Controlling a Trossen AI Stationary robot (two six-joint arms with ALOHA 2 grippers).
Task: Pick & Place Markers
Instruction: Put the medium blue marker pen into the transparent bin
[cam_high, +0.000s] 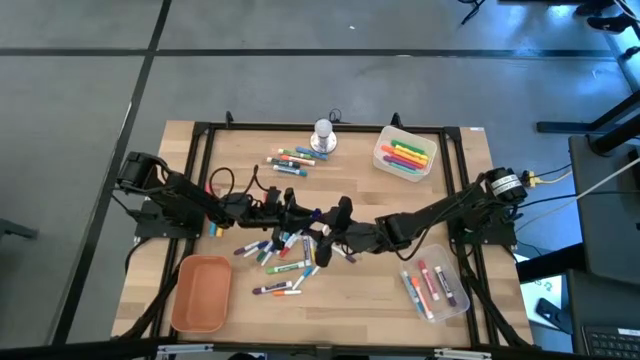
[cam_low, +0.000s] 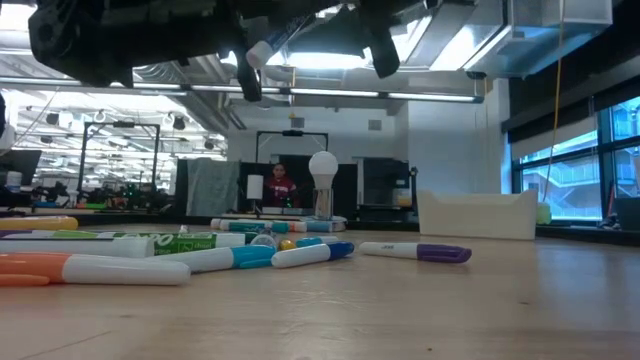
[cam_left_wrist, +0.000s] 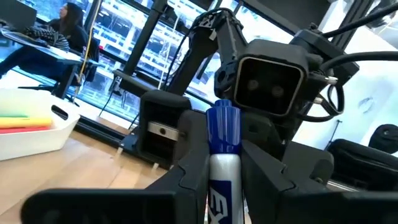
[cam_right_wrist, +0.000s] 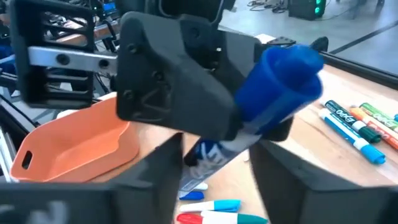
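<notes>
Left gripper (cam_left_wrist: 225, 186): mid-counter, raised, jaws clamped on blue-capped marker (cam_left_wrist: 222, 134).
Right gripper (cam_high: 322, 250): facing it, touching the same marker; jaw state unclear.
Markers (cam_high: 282, 252): scattered on counter (cam_high: 350, 290) below.
Orange tray (cam_high: 200, 292): near left.

Wooden table (cam_high: 200, 160): scattered markers (cam_high: 275, 250), orange tray (cam_high: 200, 293), two clear bins (cam_high: 404, 155).

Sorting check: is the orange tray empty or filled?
Empty: the orange tray shows only bare interior from above; no markers lie inside.
</notes>
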